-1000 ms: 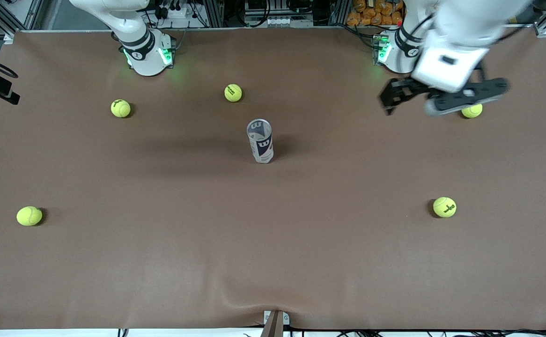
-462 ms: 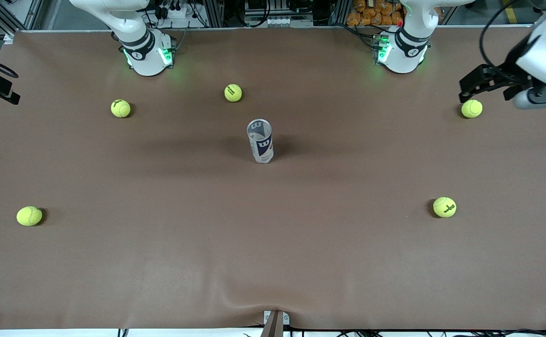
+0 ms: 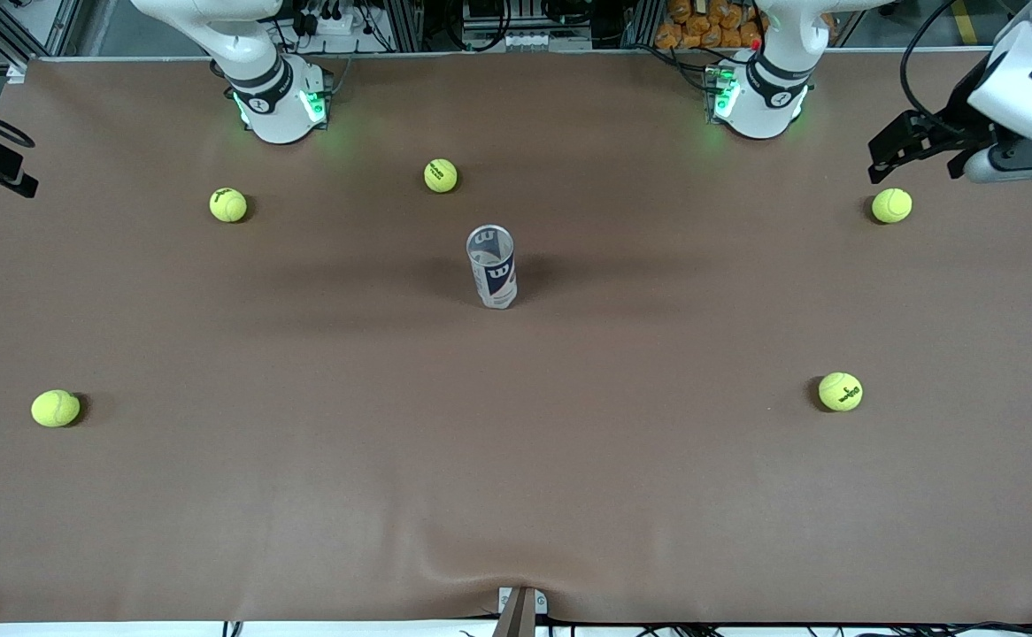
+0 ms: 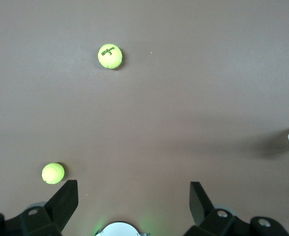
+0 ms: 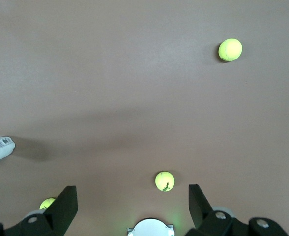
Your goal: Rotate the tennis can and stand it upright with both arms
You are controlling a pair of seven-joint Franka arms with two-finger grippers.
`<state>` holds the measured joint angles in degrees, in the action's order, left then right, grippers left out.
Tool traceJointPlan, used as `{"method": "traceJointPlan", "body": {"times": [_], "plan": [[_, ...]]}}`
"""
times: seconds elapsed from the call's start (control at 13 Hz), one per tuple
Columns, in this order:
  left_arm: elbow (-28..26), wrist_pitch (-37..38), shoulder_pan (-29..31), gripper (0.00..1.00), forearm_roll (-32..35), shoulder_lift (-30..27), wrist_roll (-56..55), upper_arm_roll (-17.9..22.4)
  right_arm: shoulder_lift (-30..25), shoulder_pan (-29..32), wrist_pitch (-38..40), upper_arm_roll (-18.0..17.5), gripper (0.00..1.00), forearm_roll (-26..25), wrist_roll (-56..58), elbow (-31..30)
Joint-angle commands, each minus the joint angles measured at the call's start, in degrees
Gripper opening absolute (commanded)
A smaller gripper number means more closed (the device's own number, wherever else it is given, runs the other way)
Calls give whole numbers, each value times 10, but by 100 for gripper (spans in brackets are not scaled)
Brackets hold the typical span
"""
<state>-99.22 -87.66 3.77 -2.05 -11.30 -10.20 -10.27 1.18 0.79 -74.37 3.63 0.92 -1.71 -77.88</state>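
Mid-desk [image 3: 304,495], tennis can [image 3: 491,265] is standing upright, seemingly stable. Left gripper [image 3: 923,146] is hanging over the left arm's desk end, fingers [image 4: 66,199] released, empty. Right gripper [image 5: 132,206] is waiting raised, fingers released. Both are needing to stay well apart from can, avoiding knocks.

A plain brown tabletop [image 3: 304,495] spreads wide below my tools, its covering slightly wrinkled at the edge nearest the front camera, with soft shadows across its middle. Past my bases runs an aluminium frame [image 3: 410,22] hung with black cables [image 3: 560,13], beside stacked orange packets [image 3: 702,22].
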Motion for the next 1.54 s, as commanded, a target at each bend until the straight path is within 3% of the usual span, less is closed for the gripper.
{"method": "traceJointPlan", "body": {"times": [0.0,0.15,1.46], "plan": [[40,-2,6,100,-1,15,14,12,-5,-1,1,-2,100,-3,-9,-1],[65,21,6,100,-2,28,11,18,-5,-1,1,-2,100,-3,-9,-1],[85,61,12,100,-2,30,15,17,-5,-1,2,-2,100,-3,-9,-2]]}}
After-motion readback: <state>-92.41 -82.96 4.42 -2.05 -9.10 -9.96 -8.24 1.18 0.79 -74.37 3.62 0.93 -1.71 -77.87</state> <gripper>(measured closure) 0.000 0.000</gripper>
